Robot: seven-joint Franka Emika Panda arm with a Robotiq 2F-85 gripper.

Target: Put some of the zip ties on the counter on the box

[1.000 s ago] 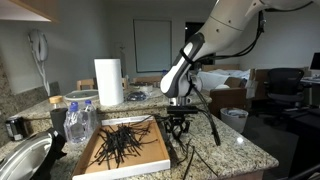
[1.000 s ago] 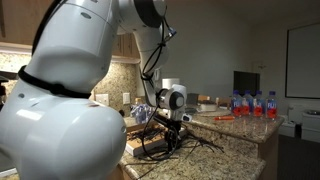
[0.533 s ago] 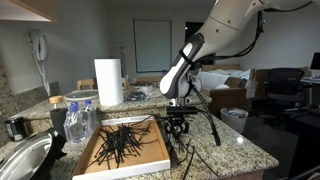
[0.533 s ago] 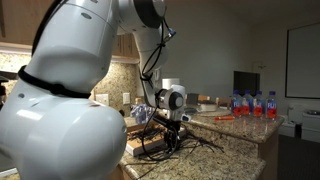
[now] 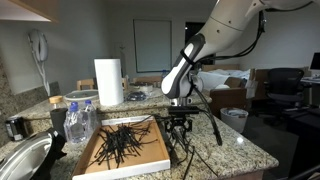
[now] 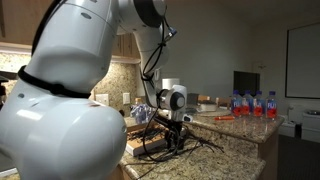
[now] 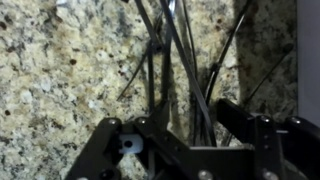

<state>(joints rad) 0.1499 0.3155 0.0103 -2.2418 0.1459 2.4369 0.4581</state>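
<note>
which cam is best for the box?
An exterior view: the box shows whole, zip ties piled in it. Elsewhere, an exterior view catches only a corner beside the robot arm; the wrist view shows counter and ties, no clear box.

This looks to me like an office kitchenette: in an exterior view a speckled granite counter point(image 5: 235, 150) carries a paper towel roll point(image 5: 109, 82) and, at its eight o'clock corner, a metal bowl point(image 5: 22, 160), with a wall phone point(image 5: 38, 48) hanging at ten o'clock. Dark office chairs point(image 5: 282, 85) stand beyond at three o'clock, and in an exterior view wooden cabinets point(image 6: 125, 45) hang over the worktop, with water bottles point(image 6: 252, 104) lined up at three o'clock
</note>
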